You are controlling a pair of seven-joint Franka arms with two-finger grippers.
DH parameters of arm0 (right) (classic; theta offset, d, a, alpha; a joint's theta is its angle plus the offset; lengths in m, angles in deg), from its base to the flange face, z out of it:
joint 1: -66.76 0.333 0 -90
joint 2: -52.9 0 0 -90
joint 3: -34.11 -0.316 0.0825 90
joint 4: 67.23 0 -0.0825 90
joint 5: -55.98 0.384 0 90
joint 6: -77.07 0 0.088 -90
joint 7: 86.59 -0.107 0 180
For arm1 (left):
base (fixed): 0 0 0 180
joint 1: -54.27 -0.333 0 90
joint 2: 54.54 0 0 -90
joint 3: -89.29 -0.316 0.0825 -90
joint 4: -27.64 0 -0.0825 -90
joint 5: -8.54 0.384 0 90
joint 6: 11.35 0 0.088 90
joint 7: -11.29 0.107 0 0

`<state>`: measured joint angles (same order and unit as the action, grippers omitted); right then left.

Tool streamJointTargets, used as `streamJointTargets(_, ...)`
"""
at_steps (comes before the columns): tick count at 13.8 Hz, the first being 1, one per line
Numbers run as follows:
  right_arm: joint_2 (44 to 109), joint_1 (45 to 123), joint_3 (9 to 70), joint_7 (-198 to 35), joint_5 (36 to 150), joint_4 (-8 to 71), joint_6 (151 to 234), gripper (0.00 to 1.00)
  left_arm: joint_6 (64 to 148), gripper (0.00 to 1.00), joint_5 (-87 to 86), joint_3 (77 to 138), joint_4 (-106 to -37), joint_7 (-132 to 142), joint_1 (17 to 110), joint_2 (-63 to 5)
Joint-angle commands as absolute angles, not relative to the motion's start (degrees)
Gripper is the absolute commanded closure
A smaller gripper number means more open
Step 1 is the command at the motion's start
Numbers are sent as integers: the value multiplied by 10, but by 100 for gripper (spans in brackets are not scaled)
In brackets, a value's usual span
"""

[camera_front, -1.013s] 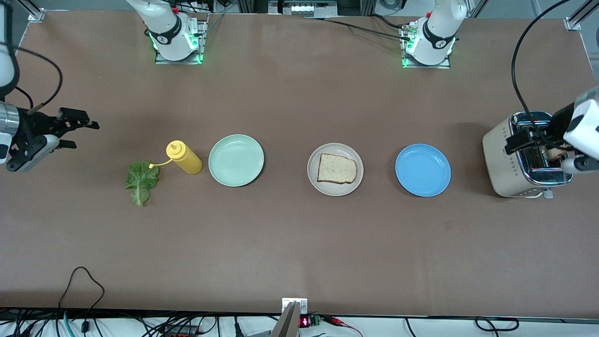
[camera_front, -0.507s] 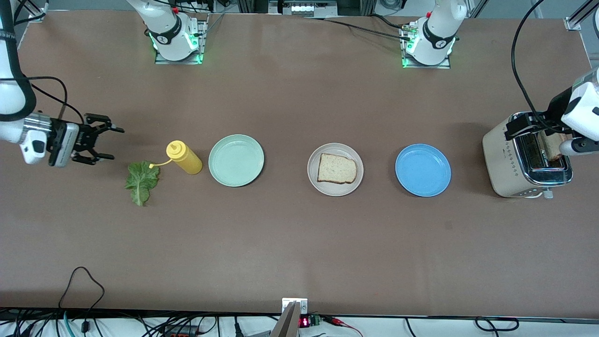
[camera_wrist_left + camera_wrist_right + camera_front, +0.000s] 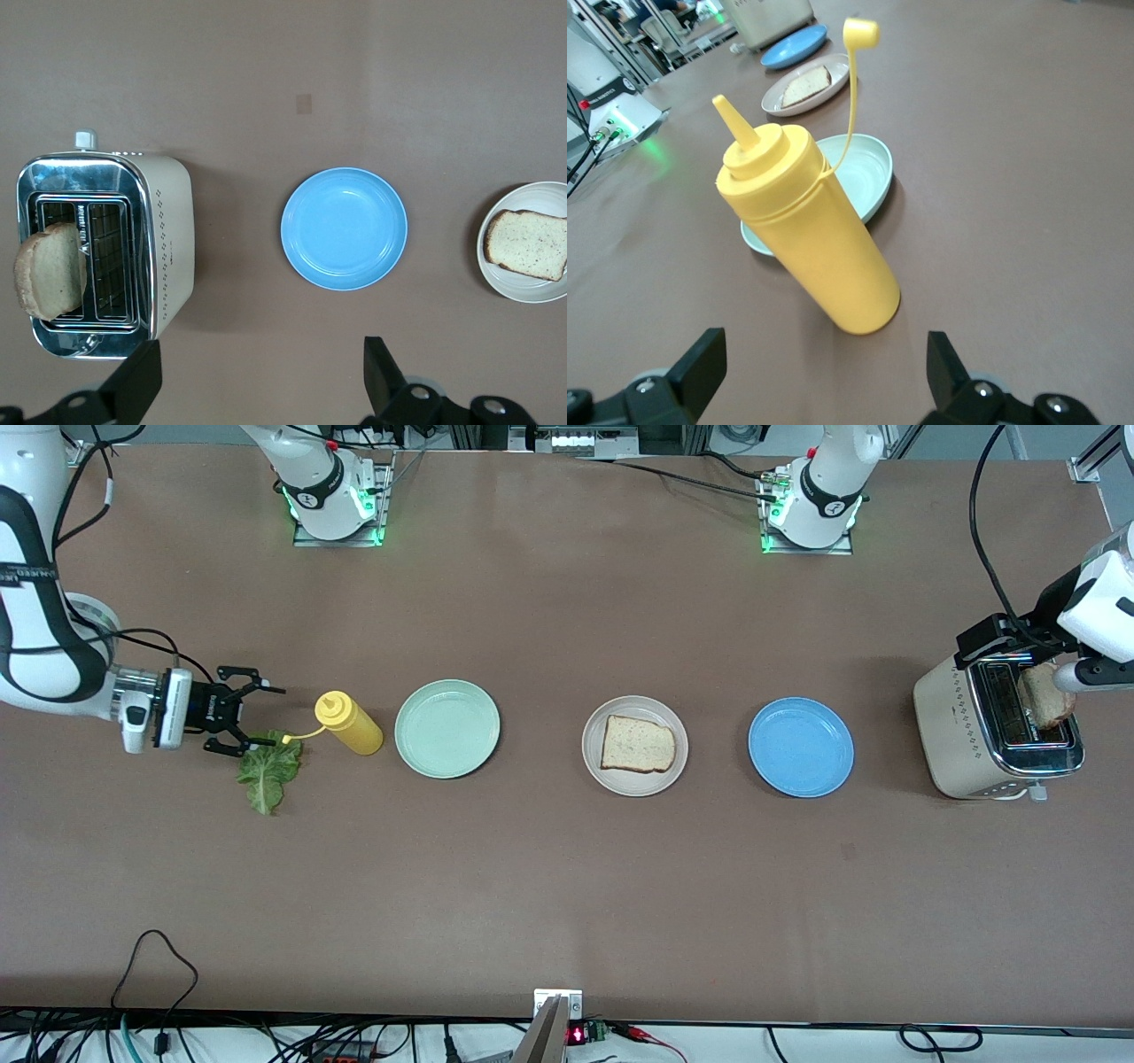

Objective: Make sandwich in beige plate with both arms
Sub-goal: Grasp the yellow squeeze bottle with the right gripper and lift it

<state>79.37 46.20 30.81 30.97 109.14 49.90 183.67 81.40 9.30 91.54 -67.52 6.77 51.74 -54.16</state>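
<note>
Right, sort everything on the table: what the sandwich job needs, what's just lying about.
Needed:
beige plate
bread slice on it
second slice in toaster
lettuce leaf
mustard bottle

Lying about:
mint-green plate
blue plate

Little readable text here. Right arm (image 3: 35,558): a black band on the link carries white lettering, probably "FRANKA EMIKA", too small to confirm. Toaster (image 3: 168,239): a short line of dark print runs along the strip between its slots, not legible. Both arm bases (image 3: 332,496) have a black collar with a small white mark, possibly a numeral. Display (image 3: 576,1035) at the table edge shows red glowing characters, unreadable.
</note>
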Motion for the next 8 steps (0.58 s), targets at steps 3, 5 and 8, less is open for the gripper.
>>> streamJointTargets(3,841,485,303,402,1141,493,1836,0,821,0,113,914,-673,90,520,-546)
streamJointTargets(5,856,494,303,432,1157,493,1837,0,817,0,113,917,-668,88,523,-546)
streamJointTargets(8,873,506,303,459,1184,492,1836,0,791,0,114,924,-668,92,527,-548)
